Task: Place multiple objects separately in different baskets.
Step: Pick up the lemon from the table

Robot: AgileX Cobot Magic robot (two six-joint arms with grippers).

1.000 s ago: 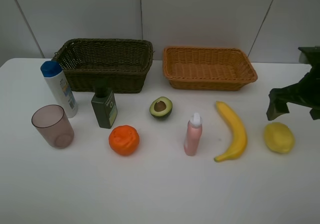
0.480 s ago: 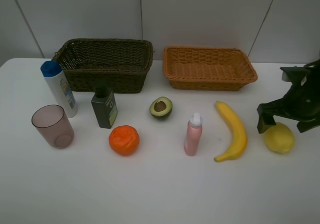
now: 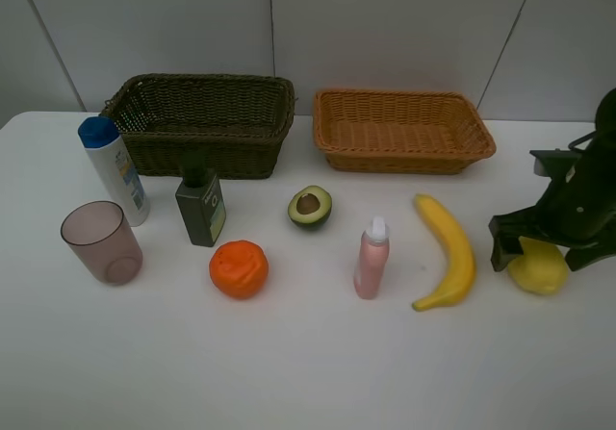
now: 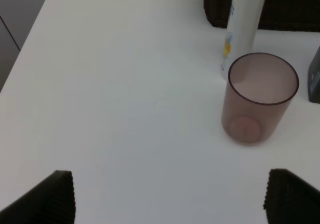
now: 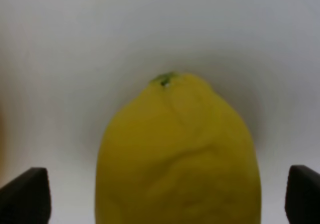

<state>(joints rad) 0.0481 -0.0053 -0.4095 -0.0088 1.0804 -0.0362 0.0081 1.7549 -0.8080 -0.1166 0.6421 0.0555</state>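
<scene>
Yellow against the white bench, the lemon lies at the right edge of the frame. The right fingers are spread wide to either side of it. They are not closed on it and hold nothing. In the right wrist view the lemon fills the gap between the two tips. The left fingers are also fully apart and empty, over bare bench short of the cup. That arm is out of the high view.

As I read it, nothing has been sorted yet. This looks like the approach to a first pick, with all eight things left to place. Running leftward from the lemon across the middle of the frame are the banana, pink bottle, avocado, orange and green bottle. The white bottle and the cup are at far left.

The dark basket stands upper left and the tan basket upper centre-right, side by side with a gap between them. The tan one shows a bare floor. Nothing shows in the dark one either, though its front wall hides part of its floor.
</scene>
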